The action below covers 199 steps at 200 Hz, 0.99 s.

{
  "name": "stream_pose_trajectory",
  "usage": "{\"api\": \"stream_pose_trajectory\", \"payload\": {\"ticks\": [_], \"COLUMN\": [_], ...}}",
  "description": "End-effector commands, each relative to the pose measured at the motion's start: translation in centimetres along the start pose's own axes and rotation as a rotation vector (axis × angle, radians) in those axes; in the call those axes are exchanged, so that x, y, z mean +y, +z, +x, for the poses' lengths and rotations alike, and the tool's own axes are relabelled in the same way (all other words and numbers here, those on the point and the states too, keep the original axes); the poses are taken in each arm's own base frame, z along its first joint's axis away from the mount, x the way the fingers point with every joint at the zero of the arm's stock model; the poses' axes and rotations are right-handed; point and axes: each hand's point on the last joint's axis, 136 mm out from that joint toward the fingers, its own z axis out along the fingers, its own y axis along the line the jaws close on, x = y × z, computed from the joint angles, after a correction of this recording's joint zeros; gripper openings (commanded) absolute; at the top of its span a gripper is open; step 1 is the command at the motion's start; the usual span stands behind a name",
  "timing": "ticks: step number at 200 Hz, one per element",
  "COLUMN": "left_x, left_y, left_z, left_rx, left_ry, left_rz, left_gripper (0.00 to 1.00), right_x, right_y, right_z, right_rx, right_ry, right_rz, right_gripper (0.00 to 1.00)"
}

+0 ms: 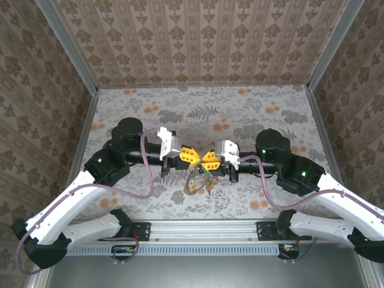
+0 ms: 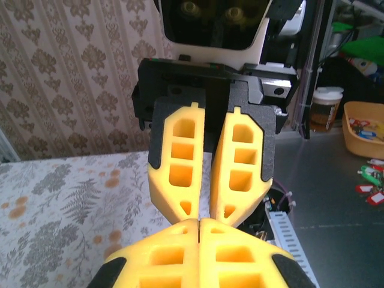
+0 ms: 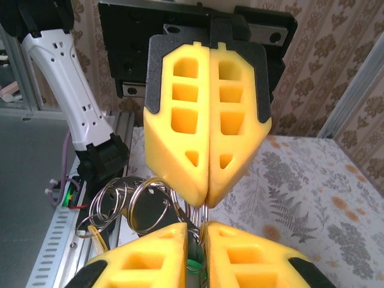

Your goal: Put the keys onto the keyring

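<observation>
Right wrist view, nearest first. My right pincer (image 3: 197, 233) stands narrow, not fully closed. Ring wire and the head of a green key (image 3: 193, 264) sit in its gap, and I cannot tell whether the pads bite either one. Just beyond, the keyring (image 3: 147, 183) hangs in the air as several overlapping metal loops, left of the meeting point. Beyond that, my left pincer (image 3: 207, 195) faces me tip to tip, closed flat, and appears to nip the ring wire at its very point. The table (image 3: 312, 198) lies farther off, below. In the top view, the loops and the other keys (image 1: 201, 182) dangle under the two tips.

Assessment: threading is in hand, not finished. Recommendation: hold the left grip firm and motionless as the anchor. Move only the right side, in small strokes along the wire. Confirm the key's hole is on the wire before letting go. Risk: the bundle swings and hides the gap.
</observation>
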Motion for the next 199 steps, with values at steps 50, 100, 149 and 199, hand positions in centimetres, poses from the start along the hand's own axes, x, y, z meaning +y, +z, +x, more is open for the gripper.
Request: {"api": "stream_pose_trajectory", "payload": {"ticks": [50, 100, 149, 199], "left_x": [-1.5, -1.2, -1.0, -0.6], "left_y": [-1.0, -0.8, -0.6, -0.6], "left_z": [-3.8, -2.8, -2.5, -2.3], "left_rx": [-0.139, -0.121, -0.113, -0.09], "left_ry": [0.066, 0.041, 0.04, 0.04], "left_rz": [0.054, 0.045, 0.04, 0.011], "left_gripper": [0.0, 0.0, 0.0, 0.0], "right_x": [0.4, 0.5, 0.8, -0.1], "right_y": [-0.1, -0.3, -0.5, -0.1], "right_z": [-1.0, -1.6, -2.0, -1.1], "right_rx": [-0.044, -0.073, -0.104, -0.051], "right_ry": [0.005, -0.002, -0.01, -0.008], "right_rz": [-0.015, -0.019, -0.031, 0.013], "right_gripper": [0.15, 0.16, 0.18, 0.0]}}
